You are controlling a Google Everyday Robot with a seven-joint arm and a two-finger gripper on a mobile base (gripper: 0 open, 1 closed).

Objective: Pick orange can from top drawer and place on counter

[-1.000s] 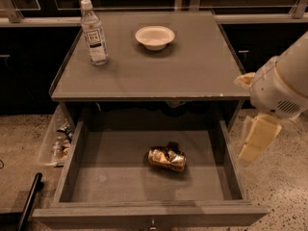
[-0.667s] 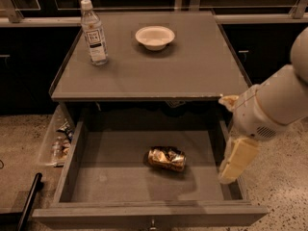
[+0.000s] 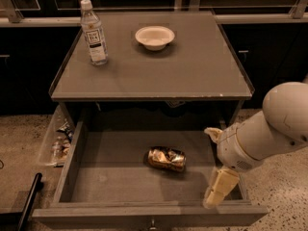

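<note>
Hovering inside top drawer (image 3: 108, 179), hand (image 3: 214, 170) spread open and empty, orange can (image 3: 166, 159) nearby, bottle (image 3: 94, 32) label unreadable.

The white rounded robot arm (image 3: 276, 126) is poking in from the right edge, slanting down-left, and its cream plastic gripper (image 3: 217, 187) is hanging pointed downward in the lower right of the frame.

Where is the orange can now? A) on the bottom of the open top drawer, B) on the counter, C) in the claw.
A: the orange can lies on its side in the top drawer; the claw is by the drawer's wall at picture right, apart from the can.
</note>
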